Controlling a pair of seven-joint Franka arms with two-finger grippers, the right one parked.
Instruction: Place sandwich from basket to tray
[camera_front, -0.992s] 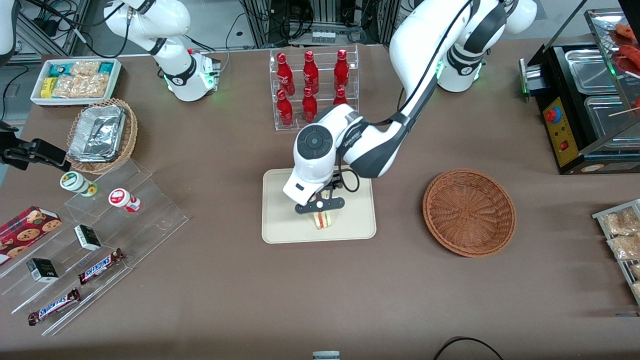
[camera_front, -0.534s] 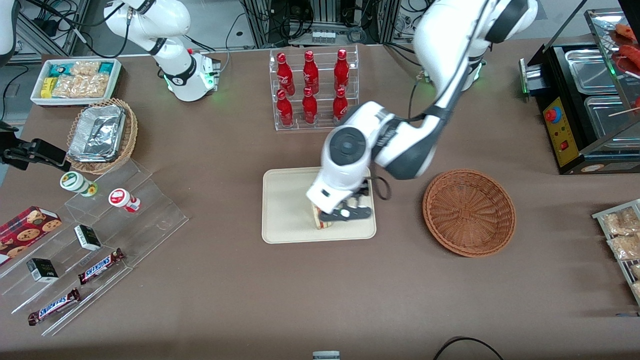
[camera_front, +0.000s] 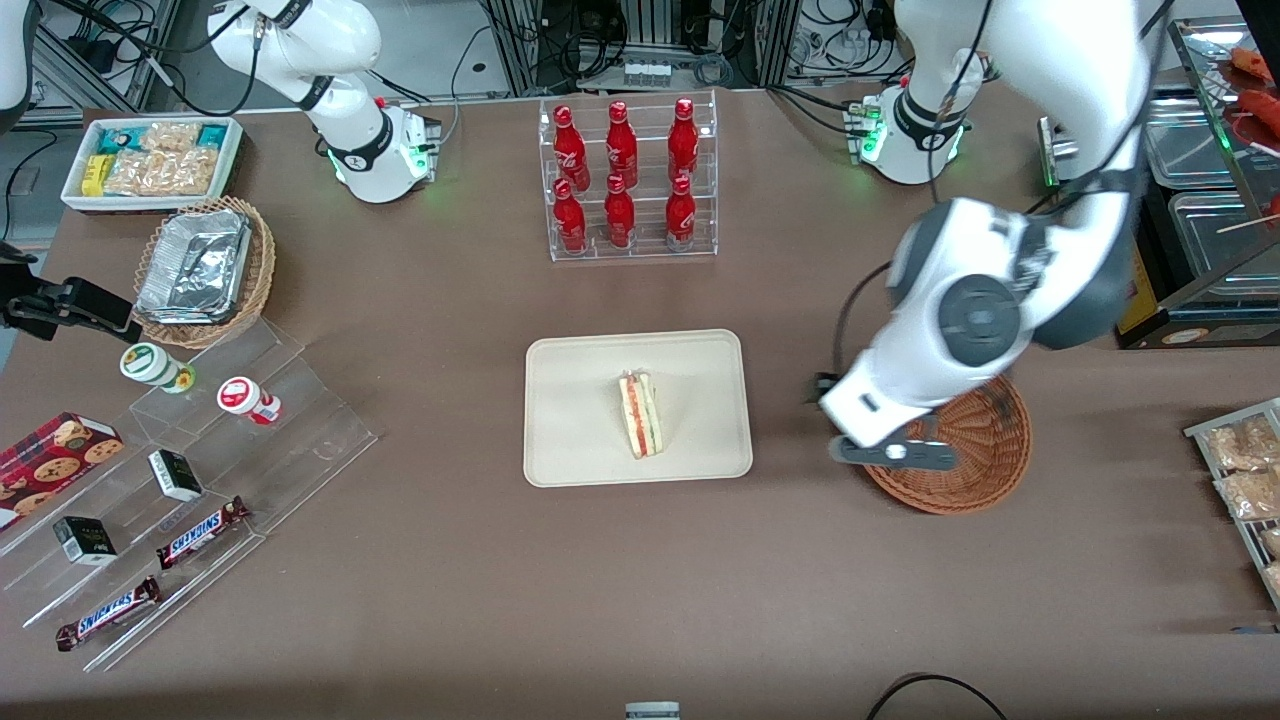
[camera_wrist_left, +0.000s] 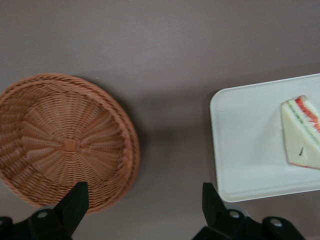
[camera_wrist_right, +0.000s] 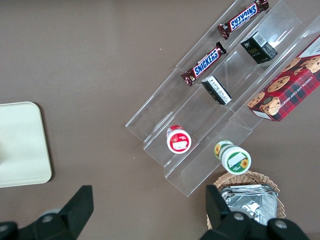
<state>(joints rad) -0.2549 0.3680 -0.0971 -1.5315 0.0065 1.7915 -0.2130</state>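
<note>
The sandwich (camera_front: 640, 415), a pale wedge with red and green filling, lies on the cream tray (camera_front: 570, 440), apart from the gripper. It also shows in the left wrist view (camera_wrist_left: 301, 132) on the tray (camera_wrist_left: 245, 150). The reddish-brown basket (camera_front: 985, 455) holds nothing in the left wrist view (camera_wrist_left: 65, 140). My left gripper (camera_front: 890, 452) hangs above the basket's rim on the side nearest the tray. It is open and empty (camera_wrist_left: 144, 195), with bare brown table between its fingers.
A clear rack of red bottles (camera_front: 625, 180) stands farther from the camera than the tray. A clear stepped shelf with snacks (camera_front: 200, 450), a tan basket of foil containers (camera_front: 205, 268) and a white bin (camera_front: 150, 160) lie toward the parked arm's end. A black food warmer (camera_front: 1180, 200) stands toward the working arm's end.
The gripper let go of the sandwich on the tray, rose, and swung away toward the basket. The sandwich stays on the tray.
</note>
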